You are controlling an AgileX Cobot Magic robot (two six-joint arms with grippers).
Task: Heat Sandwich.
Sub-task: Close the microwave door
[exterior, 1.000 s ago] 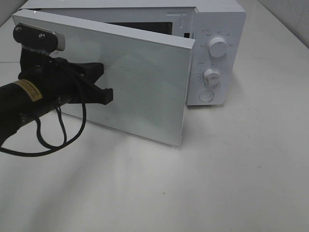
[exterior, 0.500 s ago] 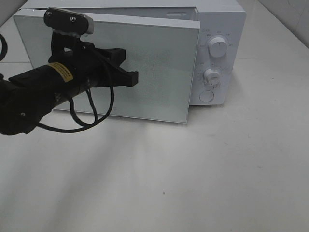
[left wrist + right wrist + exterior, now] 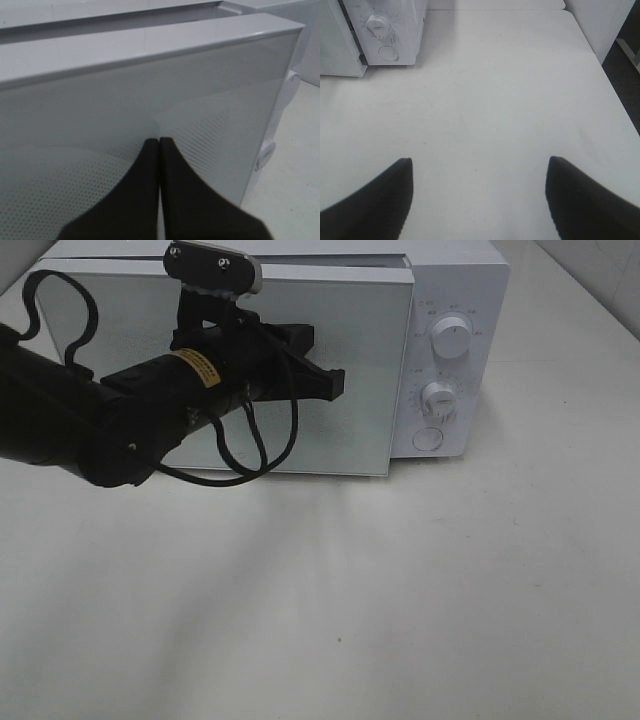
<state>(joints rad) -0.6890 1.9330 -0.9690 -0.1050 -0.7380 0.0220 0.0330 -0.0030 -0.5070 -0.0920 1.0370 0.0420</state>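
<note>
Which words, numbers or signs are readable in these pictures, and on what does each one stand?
No text can be read with certainty.
Yellow label on the left arm: dark print, too small to read.
Marks around the upper knob and the lower knob of the microwave: too small and blurred to read.
Door: no text, only a dot pattern.

setting: robot test bench staged as kitchen corner. evidence: white boxy countertop microwave oven (image 3: 455, 300) with two round dials; plain matte white tabletop (image 3: 420, 620); black cabled robot arm (image 3: 80, 430) before it.
</note>
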